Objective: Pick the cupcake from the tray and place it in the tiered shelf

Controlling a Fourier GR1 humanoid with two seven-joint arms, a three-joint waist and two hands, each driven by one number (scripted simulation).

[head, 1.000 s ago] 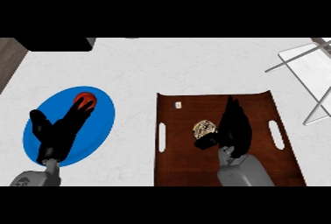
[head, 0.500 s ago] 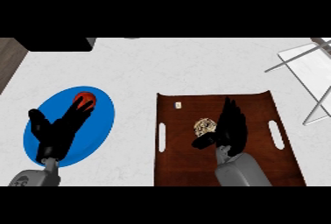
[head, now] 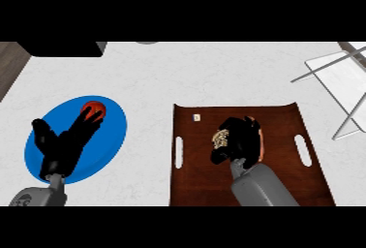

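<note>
We look down on a pale, faintly marbled counter (head: 214,72), with a strip of wooden floor (head: 8,63) at its left edge and a dark block (head: 61,48) at the far left corner. The white wire tiered shelf (head: 336,72) stands at the far right, close to the tray's right edge; nothing lies on the bare counter between it and the tray.

We count one brown tray (head: 286,184) with two pale slot handles, one on each long side, and one small pale chip (head: 196,117) near its far left corner. To the left lies one blue plate (head: 114,135) bearing one round red thing (head: 95,107).

The single cupcake (head: 220,139) sits on the tray, left of its middle. Only a light, speckled tan patch of it shows, since the right hand (head: 241,140) covers most of it, fingers bent down over it and thumb beneath in the view, curled round it.

The left hand (head: 64,145) lies over the blue plate, fingers straight and spread, tips at the red thing.
</note>
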